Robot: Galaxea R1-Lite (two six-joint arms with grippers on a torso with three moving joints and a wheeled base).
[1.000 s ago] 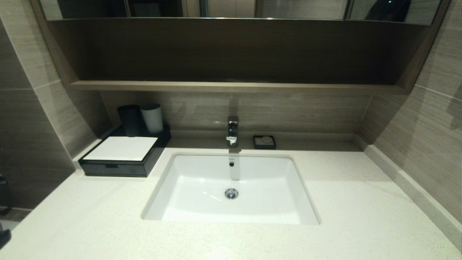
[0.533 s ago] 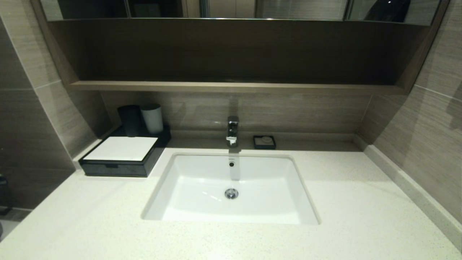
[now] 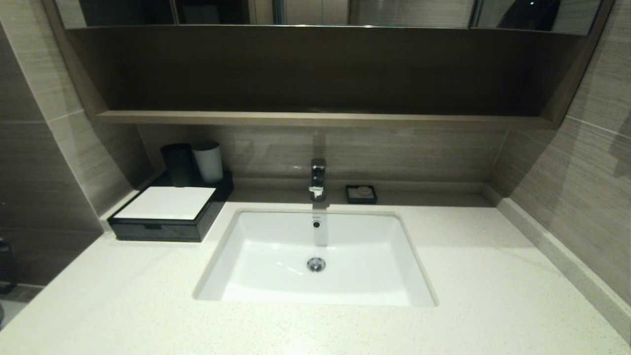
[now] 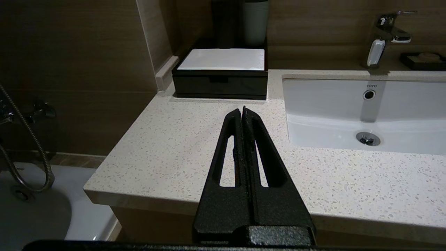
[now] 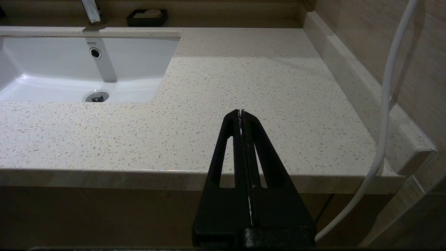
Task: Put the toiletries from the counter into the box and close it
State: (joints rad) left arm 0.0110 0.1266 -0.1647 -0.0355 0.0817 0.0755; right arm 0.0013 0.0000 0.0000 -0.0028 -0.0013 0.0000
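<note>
The black box (image 3: 167, 217) with a white top panel stands at the counter's (image 3: 123, 296) back left, its drawer pushed in; it also shows in the left wrist view (image 4: 221, 75). No wrapped toiletries show in any view. My left gripper (image 4: 242, 109) is shut and empty, held off the counter's front left edge, pointing at the box. My right gripper (image 5: 240, 111) is shut and empty, held off the counter's front right edge. Neither gripper shows in the head view.
A white sink (image 3: 315, 259) with a chrome tap (image 3: 318, 178) sits mid-counter. A black cup (image 3: 177, 164) and a white cup (image 3: 208, 161) stand behind the box. A black soap dish (image 3: 361, 194) is right of the tap. A white cable (image 5: 386, 104) hangs at the right.
A dark arm part at the head view's lower left edge has dropped out of sight. The box, cups and counter are unchanged.
</note>
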